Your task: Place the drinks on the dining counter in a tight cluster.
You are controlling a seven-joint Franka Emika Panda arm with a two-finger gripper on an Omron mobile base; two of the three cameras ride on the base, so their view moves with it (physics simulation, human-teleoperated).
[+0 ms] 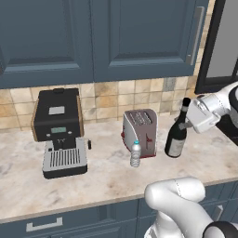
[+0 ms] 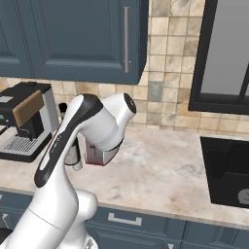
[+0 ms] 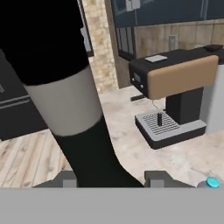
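Note:
A slim dark wine bottle (image 1: 176, 135) with a pale label leans a little at the right of the beige kitchen counter (image 1: 107, 181). My gripper (image 1: 185, 123) is shut on it just below the neck. In the hand view the wine bottle (image 3: 83, 144) stands large between my gripper's (image 3: 111, 179) two fingertips. A small clear bottle with a blue cap (image 1: 135, 154) stands in front of the toaster; its cap (image 3: 212, 182) peeks in at the hand view's lower right. The dining counter is out of view.
A black coffee machine (image 1: 59, 130) (image 2: 24, 124) (image 3: 175, 87) stands at the counter's left, and a silver and red toaster (image 1: 140, 132) in the middle. Dark blue wall cabinets (image 1: 93, 37) hang above. A black sink (image 2: 228, 170) lies to the right.

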